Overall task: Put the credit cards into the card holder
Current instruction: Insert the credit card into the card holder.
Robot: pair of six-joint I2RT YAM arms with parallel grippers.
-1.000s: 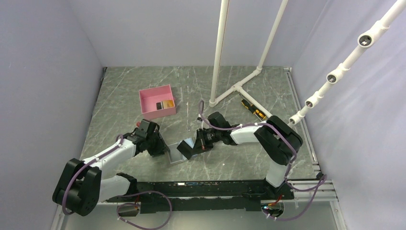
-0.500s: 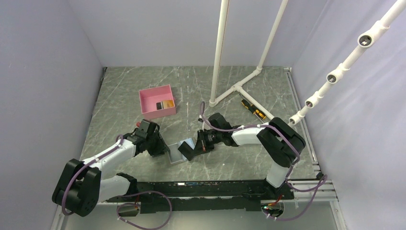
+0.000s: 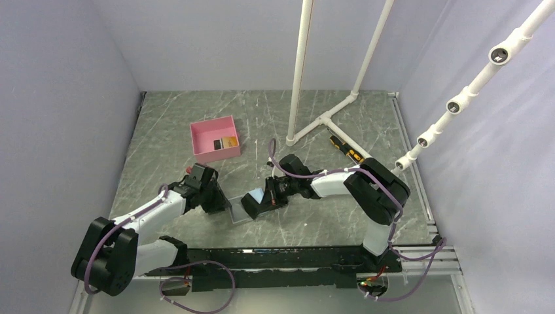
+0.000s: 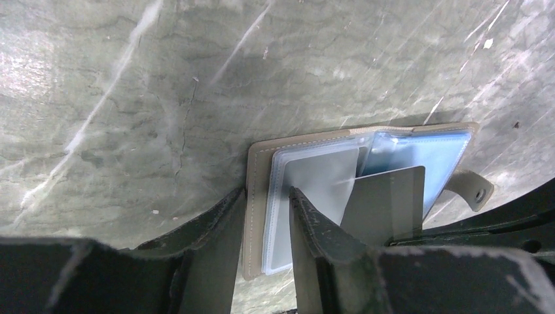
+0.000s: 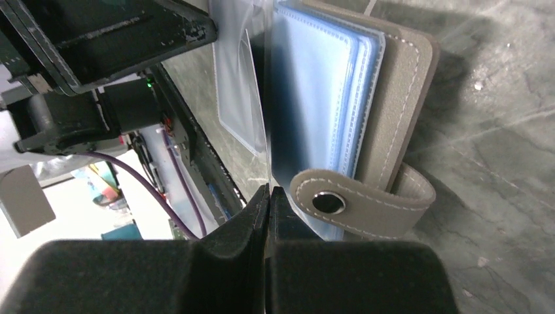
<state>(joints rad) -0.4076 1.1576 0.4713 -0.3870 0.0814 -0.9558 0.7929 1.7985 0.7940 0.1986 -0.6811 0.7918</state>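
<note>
1. Right hand [image 5: 269, 193]: fingers pressed shut on the near edge of a dark card [image 4: 383, 203]. The arm reaches low across the surface [image 3: 170, 111] toward the left arm, with the hand just over the holder [image 5: 399, 111].
2. Dark card: held slanting low over the holder, its broad face showing from above. Its far end is down among the holder's clear sleeves [image 4: 314, 190], close to the fold. How deep it sits cannot be told.
3. Left hand [image 4: 267, 196]: fingers stand narrowly apart and straddle the holder's left edge. One finger is off the cover on the surface and the other is over the left sleeve. No clamp on the cover is seen.
4. Holder: lies open on the surface at front centre, between the two hands. It has a grey stitched cover and light blue lining. Its strap [image 5: 357, 203] with a snap hangs loose on the right.
5. Surroundings:
   - A pink box [image 3: 214, 157] stands well behind the left hand and holds an orange card [image 3: 228, 142] and a black item [image 3: 216, 144].
   - A screwdriver [image 3: 345, 150] lies behind the right arm, beside a white pipe frame [image 3: 300, 72].
6. Obstruction: the left hand's inner finger sits just beside the dark card on the same half of the holder.
</note>
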